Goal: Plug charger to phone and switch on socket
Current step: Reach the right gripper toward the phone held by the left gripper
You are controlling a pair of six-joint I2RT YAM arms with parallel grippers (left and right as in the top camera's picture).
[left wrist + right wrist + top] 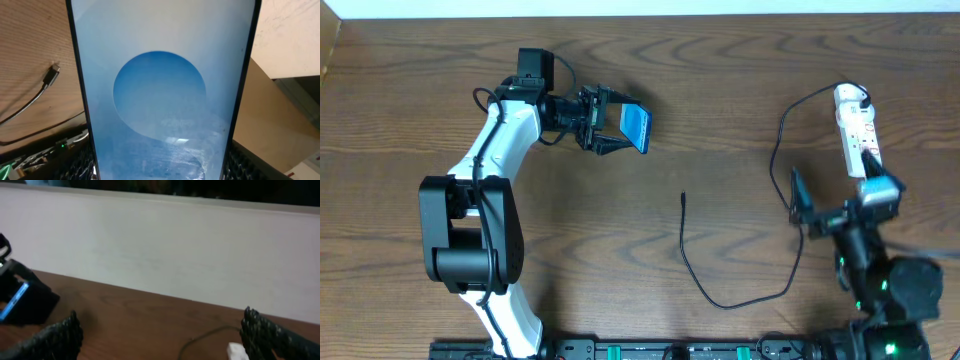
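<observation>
Left claw point(617, 125) outstretched, pinching the phone point(637, 126); right claw point(838, 196) spread near the socket point(855, 125).

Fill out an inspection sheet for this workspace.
Surface: wooden table.
Job's things: phone in left end effector, blue screen; power strip far right, switch unreadable.
Clutter: nothing seen.
End effectors: left closed on phone; right end effector open, empty, near power strip.
Cables: black cable loops from power strip, plug tip loose on table.
Surroundings: white wall behind table.
</observation>
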